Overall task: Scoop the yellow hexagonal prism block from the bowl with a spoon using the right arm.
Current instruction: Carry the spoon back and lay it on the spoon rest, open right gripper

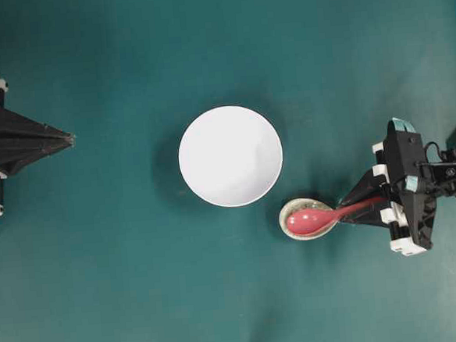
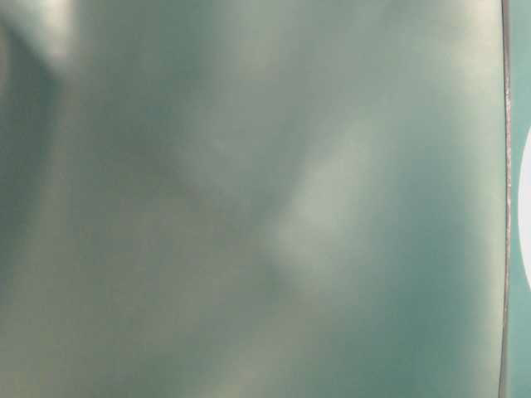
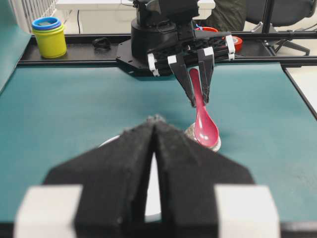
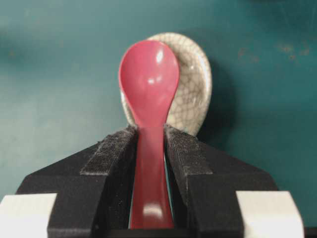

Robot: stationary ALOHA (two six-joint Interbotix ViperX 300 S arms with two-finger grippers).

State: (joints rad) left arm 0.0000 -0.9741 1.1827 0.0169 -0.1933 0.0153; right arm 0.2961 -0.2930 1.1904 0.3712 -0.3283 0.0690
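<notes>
You see the right gripper (image 4: 149, 148) pinching the spoon (image 4: 148, 89) handle, scoop over the rest (image 4: 190, 84). The rest sits at the bowl's (image 1: 230, 156) 5 o'clock. Left gripper (image 3: 154, 129) fingers are pressed together.

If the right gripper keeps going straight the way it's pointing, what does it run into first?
Probably the speckled spoon rest. The right gripper, shut on the spoon handle, points toward the rest, with the scoop over it. The bowl sits off to the side of that line. How far the scoop is above the rest is unclear.
</notes>
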